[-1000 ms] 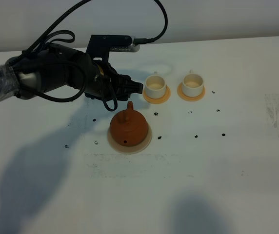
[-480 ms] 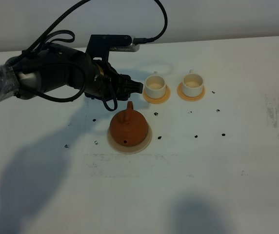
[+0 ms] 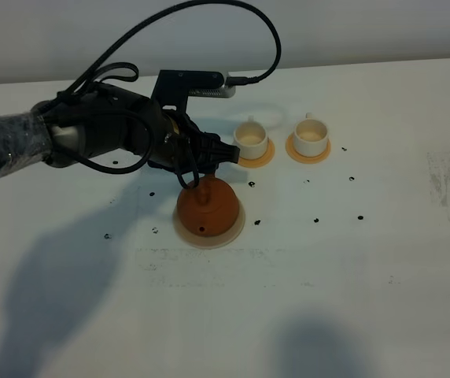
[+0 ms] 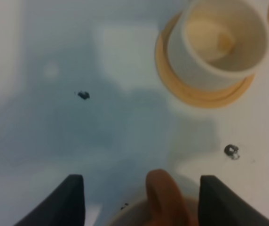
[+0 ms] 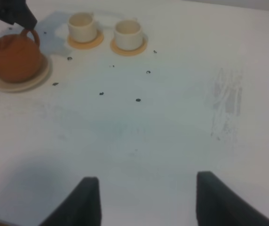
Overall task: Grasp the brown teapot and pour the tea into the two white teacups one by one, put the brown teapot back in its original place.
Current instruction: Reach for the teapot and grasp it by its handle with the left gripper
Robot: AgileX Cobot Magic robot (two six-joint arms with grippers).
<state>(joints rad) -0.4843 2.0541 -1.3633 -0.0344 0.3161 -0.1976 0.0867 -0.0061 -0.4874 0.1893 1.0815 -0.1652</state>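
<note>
The brown teapot sits on the pale beige disc, its original place, left of centre on the table. My left gripper hangs low over the pot's far side. In the left wrist view the gripper is open, with its dark fingers either side of the loop handle and apart from it. The two white teacups stand on orange coasters behind the pot. My right gripper is open and holds nothing, far from the teapot.
Small black marks dot the white table around the pot and cups. A scuffed grey patch lies at the right. The left arm's black cable arcs above the cups. The nearer cup is just beyond the left fingers.
My left arm has moved right and down toward the teapot, so the loop handle now stands between its open fingers. The teapot and cups have not moved.
</note>
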